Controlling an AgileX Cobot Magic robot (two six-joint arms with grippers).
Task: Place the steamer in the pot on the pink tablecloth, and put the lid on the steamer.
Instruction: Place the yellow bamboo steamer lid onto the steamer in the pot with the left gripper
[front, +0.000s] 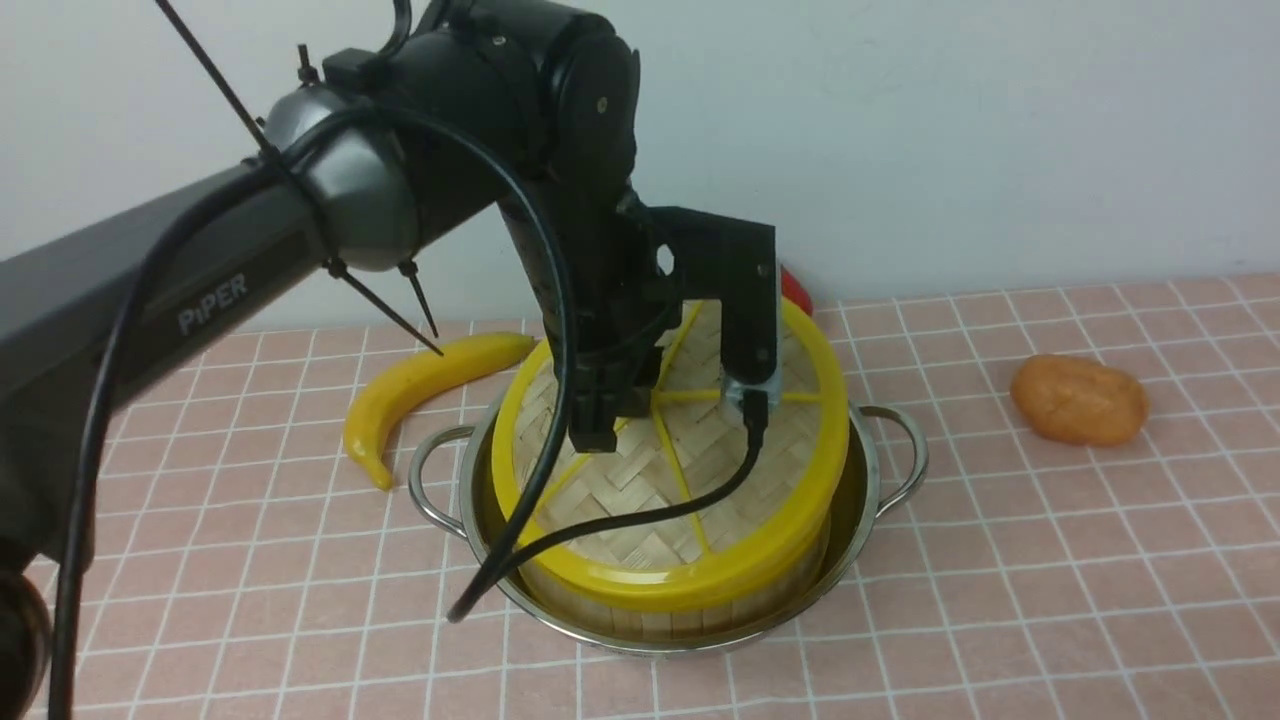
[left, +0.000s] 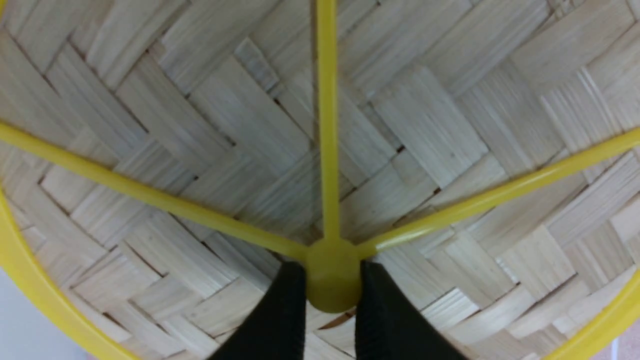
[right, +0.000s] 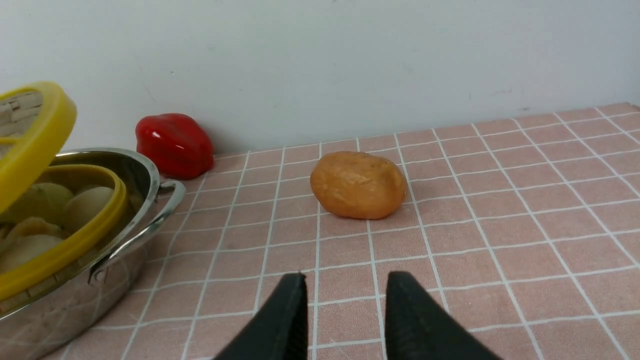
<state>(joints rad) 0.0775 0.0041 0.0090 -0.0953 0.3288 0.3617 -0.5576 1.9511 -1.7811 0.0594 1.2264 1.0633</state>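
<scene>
Now the left pincer (left: 332, 272) pinches the lid (front: 690, 470) at its centre, holding it tilted over the steamer (front: 680, 615), which sits in the pot (front: 640, 645) on the pink tablecloth (front: 1000, 560). The right pincer (right: 345, 295) hangs spread and empty

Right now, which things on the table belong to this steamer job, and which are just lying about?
Job: flat woven-bamboo lid with yellow spokes; round bamboo steamer with yellow rim; shiny steel pot with loop handles; pink gridded tablecloth.
Lying about: yellow banana; red bell pepper; orange potato-like lump.
</scene>
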